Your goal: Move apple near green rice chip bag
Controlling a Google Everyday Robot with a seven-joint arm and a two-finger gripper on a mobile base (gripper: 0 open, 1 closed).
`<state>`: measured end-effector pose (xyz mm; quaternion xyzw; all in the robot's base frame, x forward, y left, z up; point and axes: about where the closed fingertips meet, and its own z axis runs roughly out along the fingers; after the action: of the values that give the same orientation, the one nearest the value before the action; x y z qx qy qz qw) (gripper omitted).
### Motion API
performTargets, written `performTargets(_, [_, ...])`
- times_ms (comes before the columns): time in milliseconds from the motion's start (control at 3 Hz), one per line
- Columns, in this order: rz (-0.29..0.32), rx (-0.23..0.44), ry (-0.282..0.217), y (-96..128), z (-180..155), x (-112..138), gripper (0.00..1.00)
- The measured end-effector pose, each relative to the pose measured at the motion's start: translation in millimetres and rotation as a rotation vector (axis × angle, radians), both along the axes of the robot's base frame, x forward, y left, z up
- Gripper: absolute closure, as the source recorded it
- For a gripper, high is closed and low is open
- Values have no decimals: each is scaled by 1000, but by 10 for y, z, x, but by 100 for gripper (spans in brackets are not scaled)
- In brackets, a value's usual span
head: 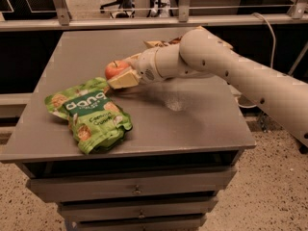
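A small red apple [115, 69] is in my gripper [120, 74], which is opening around it just above the grey table top [192, 114], left of centre. The bright green rice chip bag [90, 113] with white "dang" lettering lies flat on the front left of the table. The apple hangs close to the bag's upper right corner, right up against it. My white arm [226, 71] reaches in from the right across the table.
A brown and tan chip bag [161, 43] lies at the back of the table, mostly hidden behind my arm. The table has drawers [137, 189] below its front edge. A metal rail and a dark gap run behind the table.
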<state>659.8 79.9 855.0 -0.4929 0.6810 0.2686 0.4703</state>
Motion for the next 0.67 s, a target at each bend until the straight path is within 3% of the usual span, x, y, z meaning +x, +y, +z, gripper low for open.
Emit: performTargets(667, [-7, -17, 16, -72, -71, -64, 7])
